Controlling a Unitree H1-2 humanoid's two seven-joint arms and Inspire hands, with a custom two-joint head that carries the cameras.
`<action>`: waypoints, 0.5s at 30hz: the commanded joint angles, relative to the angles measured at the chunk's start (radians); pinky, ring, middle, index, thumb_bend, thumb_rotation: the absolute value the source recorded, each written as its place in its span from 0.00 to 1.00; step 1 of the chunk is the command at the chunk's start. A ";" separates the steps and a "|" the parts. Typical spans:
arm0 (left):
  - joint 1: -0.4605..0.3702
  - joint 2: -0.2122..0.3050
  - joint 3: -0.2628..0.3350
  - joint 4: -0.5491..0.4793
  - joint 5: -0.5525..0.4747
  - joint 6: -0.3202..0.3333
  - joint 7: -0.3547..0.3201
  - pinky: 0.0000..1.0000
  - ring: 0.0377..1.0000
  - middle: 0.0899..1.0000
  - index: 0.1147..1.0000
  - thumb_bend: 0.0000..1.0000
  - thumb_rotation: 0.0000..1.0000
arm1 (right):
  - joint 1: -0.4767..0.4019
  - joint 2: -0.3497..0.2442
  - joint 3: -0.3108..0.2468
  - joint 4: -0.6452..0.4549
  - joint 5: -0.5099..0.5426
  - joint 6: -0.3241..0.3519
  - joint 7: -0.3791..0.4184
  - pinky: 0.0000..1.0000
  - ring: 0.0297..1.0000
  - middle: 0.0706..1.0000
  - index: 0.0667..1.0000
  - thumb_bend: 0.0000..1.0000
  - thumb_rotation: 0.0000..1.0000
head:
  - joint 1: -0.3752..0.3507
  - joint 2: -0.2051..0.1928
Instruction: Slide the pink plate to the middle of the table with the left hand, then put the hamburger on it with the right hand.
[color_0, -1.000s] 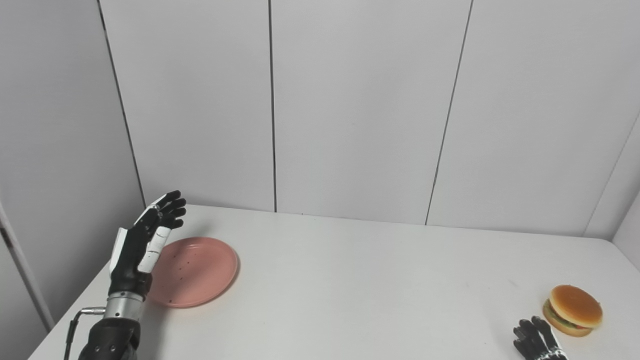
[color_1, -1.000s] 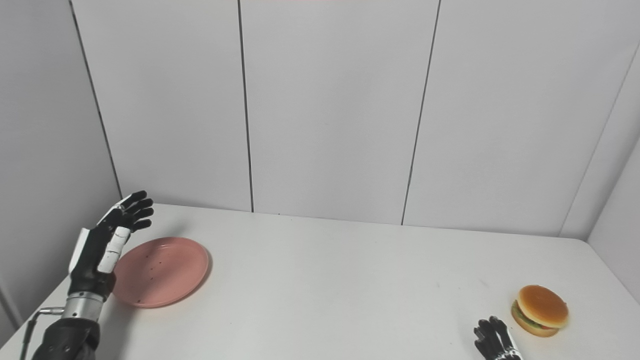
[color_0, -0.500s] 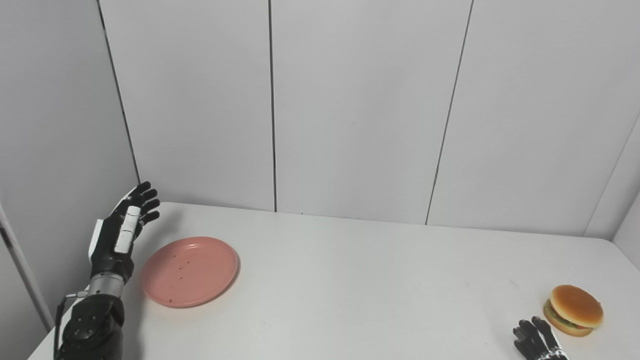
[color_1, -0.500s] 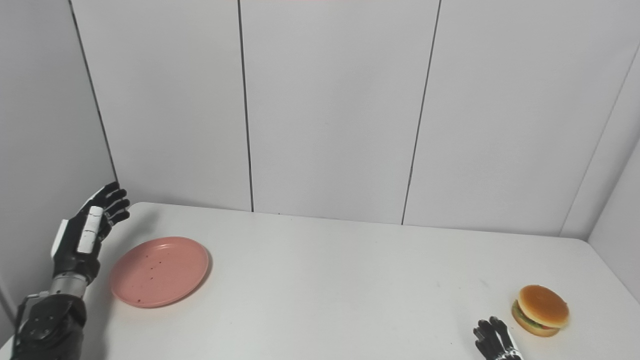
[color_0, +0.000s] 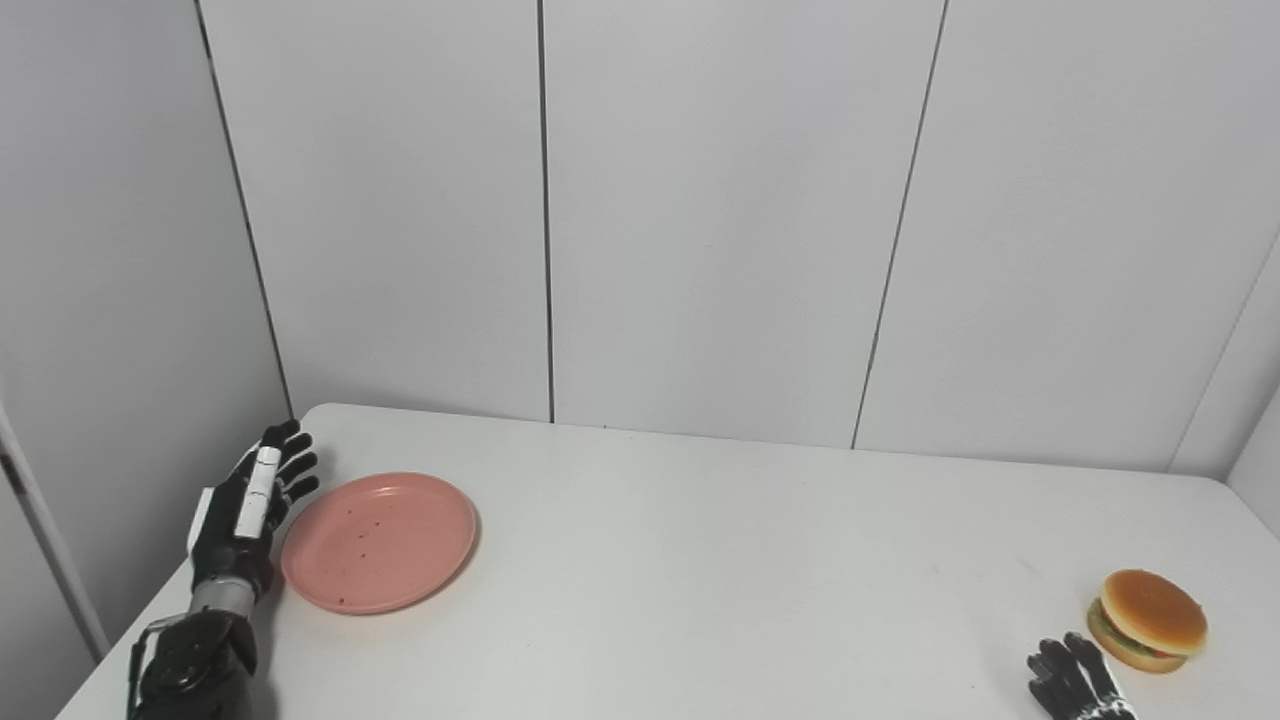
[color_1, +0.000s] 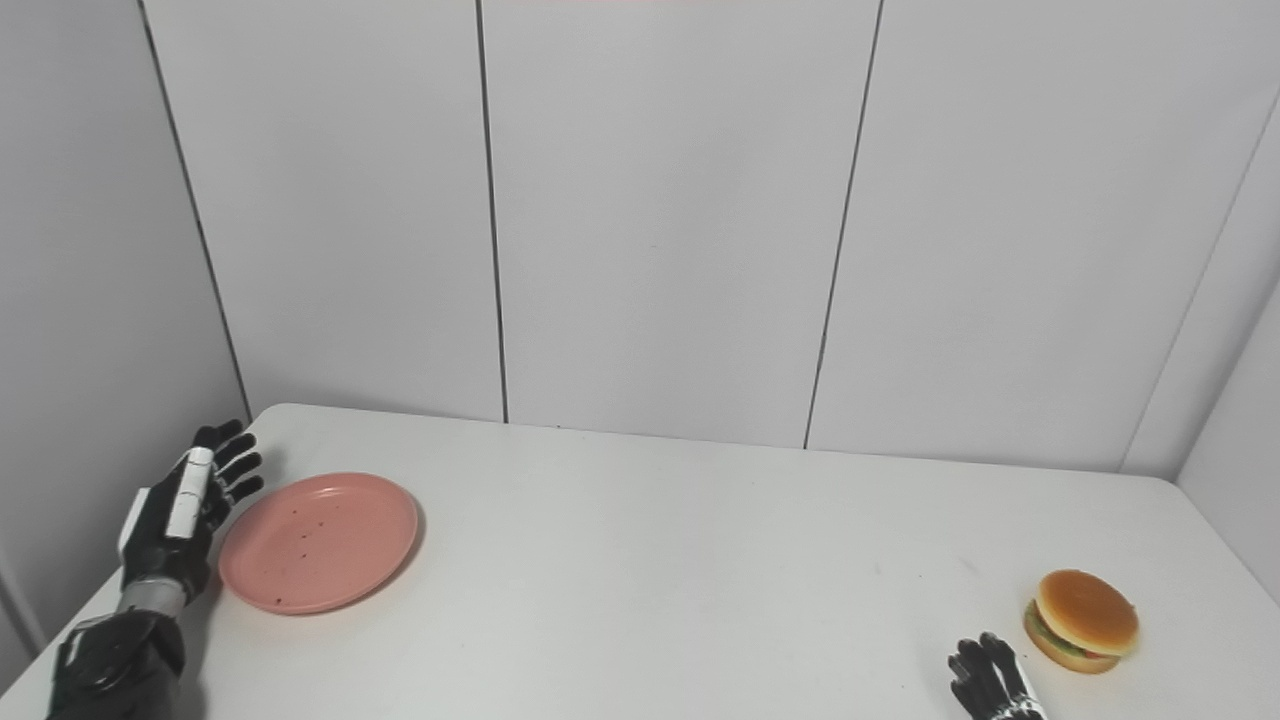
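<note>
1. Your left hand (color_0: 248, 505) stood on edge at the far left of the white desk (color_0: 700, 580), fingers spread apart and holding nothing.
2. It sat just beside the left rim of the pink plate (color_0: 380, 541); you could not tell if they touched.
3. The plate lay flat on the left side of the desk, with small dark specks on it.
4. The hamburger (color_0: 1146, 620) sat at the near right, well apart from the plate.
5. Your right hand (color_0: 1078, 685) waited just beside the hamburger, fingers apart and empty, cut off by the picture's bottom edge.
</note>
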 joint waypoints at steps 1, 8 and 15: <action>-0.120 0.081 0.016 0.031 -0.023 -0.088 -0.035 0.84 0.84 0.83 0.81 0.88 0.84 | -0.097 -0.051 -0.035 0.206 -0.017 0.122 -0.082 1.00 0.97 0.97 0.98 0.86 0.83 | -0.002 0.000; -0.147 0.091 0.005 0.150 -0.003 -0.124 -0.048 0.83 0.84 0.81 0.78 0.89 0.82 | -0.092 -0.051 -0.032 0.189 -0.039 0.126 -0.099 0.99 0.97 0.96 0.98 0.87 0.85 | -0.010 0.006; -0.150 0.094 0.009 0.196 0.005 -0.126 -0.054 0.84 0.83 0.79 0.78 0.91 0.81 | -0.086 -0.052 -0.031 0.176 -0.036 0.131 -0.103 1.00 0.96 0.96 0.98 0.88 0.84 | -0.011 0.014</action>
